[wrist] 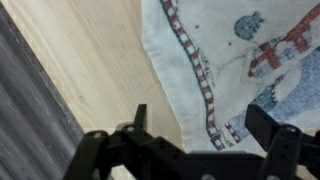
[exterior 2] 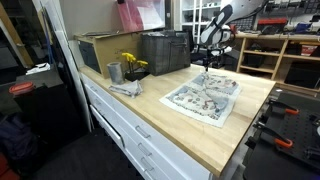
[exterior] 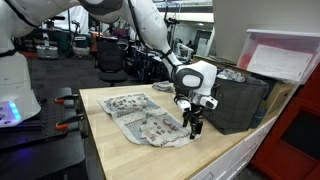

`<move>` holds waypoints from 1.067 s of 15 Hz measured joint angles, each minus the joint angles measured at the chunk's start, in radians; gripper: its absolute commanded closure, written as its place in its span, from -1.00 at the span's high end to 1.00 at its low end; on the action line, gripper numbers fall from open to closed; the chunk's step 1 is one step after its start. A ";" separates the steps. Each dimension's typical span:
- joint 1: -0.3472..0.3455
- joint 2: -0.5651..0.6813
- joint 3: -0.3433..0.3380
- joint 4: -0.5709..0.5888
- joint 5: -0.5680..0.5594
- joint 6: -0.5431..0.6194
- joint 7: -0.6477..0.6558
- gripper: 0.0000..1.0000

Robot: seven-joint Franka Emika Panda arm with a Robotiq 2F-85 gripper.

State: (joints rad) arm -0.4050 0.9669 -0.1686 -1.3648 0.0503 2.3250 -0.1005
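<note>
On a wooden workshop surface (exterior: pixel 130 157), the robot's fingers (wrist: pixel 262 122) stand wide apart above the edge of a patterned cloth (exterior: pixel 150 122), beside a dark crate (exterior: pixel 240 100).

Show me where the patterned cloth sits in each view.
In an exterior view: cloth in the centre of the picture.
In an exterior view: cloth right of centre.
Wrist view: cloth fills the upper right.
Shared landmark: the open gripper at its edge.

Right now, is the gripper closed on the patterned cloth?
No, in the wrist view the gripper stands wide open above the patterned cloth, which lies on the wooden table.
</note>
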 measured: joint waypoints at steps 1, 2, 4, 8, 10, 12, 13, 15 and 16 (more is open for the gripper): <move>0.000 0.020 0.004 0.028 -0.012 0.000 -0.028 1.00; 0.000 0.039 0.008 0.053 -0.020 0.000 -0.056 1.00; -0.005 0.079 0.019 0.109 -0.033 0.000 -0.114 1.00; -0.023 0.154 0.047 0.210 -0.034 -0.001 -0.191 1.00; -0.036 0.188 0.063 0.255 -0.033 -0.008 -0.210 1.00; -0.049 0.214 0.078 0.297 -0.032 -0.028 -0.217 0.50; -0.054 0.222 0.084 0.313 -0.031 -0.041 -0.222 0.47; -0.060 0.234 0.093 0.343 -0.028 -0.074 -0.228 0.17; -0.062 0.237 0.099 0.355 -0.027 -0.092 -0.228 0.03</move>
State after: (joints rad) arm -0.4671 1.2043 -0.0694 -1.0094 0.0232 2.2329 -0.3284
